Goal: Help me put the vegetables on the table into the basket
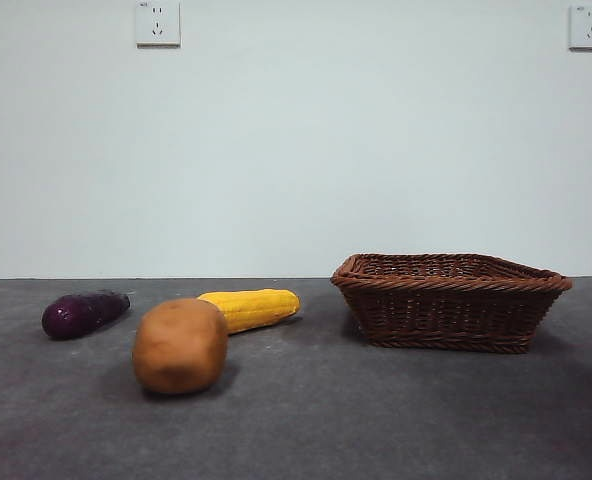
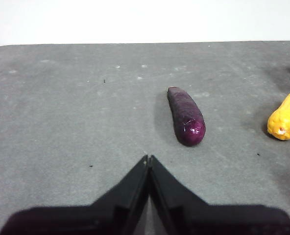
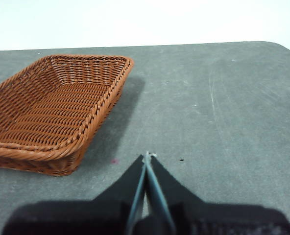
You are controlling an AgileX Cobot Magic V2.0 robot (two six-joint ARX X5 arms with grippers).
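Eggplant (image 1: 85,312) far left, potato (image 1: 180,345) nearest, corn (image 1: 250,308) just behind it, basket (image 1: 450,299) right, on table (image 1: 376,420), left gripper (image 2: 149,157) and right gripper (image 3: 147,155) jaws pressed together, holding nothing.

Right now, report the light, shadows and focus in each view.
Front view: even soft light, faint shadows under the potato and basket, all sharp. Left wrist view: eggplant clear with a small glint, the shut left gripper a dark shape. Right wrist view: top washed out white, basket shadow on the table, right gripper shut.
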